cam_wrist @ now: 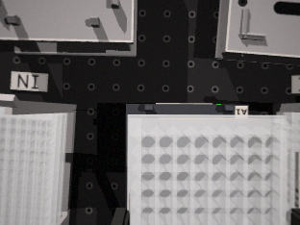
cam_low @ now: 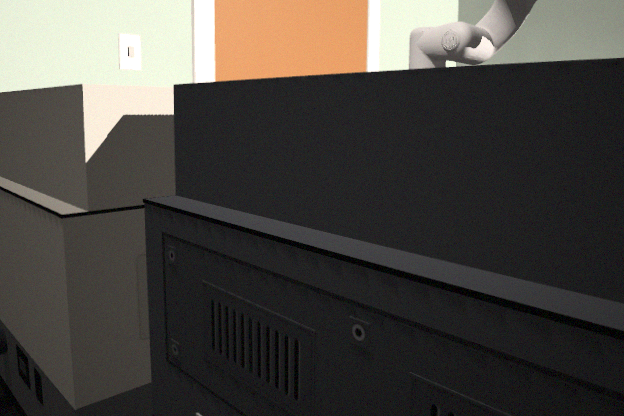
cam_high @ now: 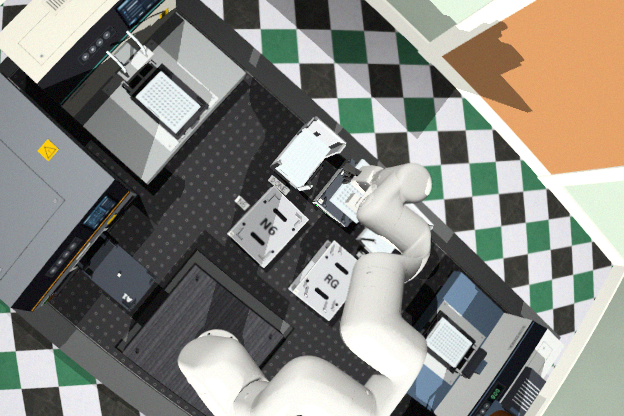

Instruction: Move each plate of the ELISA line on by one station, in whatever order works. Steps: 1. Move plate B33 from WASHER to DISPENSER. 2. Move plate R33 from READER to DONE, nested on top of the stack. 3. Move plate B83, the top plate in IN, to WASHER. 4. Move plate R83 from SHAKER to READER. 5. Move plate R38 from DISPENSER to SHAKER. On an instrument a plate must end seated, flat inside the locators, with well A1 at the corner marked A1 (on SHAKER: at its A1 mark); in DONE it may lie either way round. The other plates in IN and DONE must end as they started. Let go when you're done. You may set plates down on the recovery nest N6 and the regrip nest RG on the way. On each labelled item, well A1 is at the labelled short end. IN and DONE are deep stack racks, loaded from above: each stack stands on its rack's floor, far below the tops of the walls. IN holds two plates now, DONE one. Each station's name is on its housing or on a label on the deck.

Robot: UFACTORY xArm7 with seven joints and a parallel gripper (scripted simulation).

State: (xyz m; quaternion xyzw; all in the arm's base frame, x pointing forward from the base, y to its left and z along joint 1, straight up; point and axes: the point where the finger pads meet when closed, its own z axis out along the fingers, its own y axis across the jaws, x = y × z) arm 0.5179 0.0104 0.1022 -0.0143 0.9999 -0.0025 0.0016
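My gripper (cam_high: 347, 194) is shut on a white well plate (cam_wrist: 207, 168) and holds it level a little above a dark station with an A1 mark (cam_wrist: 241, 111) and a green light. The fingers and the plate's label are hidden. The plate also shows under my wrist in the overhead view (cam_high: 345, 195). The white IN rack (cam_high: 304, 154) stands beside it and shows at the left of the wrist view (cam_wrist: 31, 163). The dark nest (cam_high: 123, 275) of the grey instrument at the left, marked A1, is empty. One plate (cam_high: 167, 101) sits in the top-left instrument. Another plate (cam_high: 448, 342) sits in the blue instrument at the lower right.
Nest N6 (cam_high: 267, 227) and nest RG (cam_high: 330, 280) are empty, just beyond the held plate. The IN label (cam_wrist: 29, 81) lies on the deck. My arm (cam_high: 383, 230) covers the deck to the right of RG. The exterior view shows only my forearm (cam_low: 453, 43) above dark housings.
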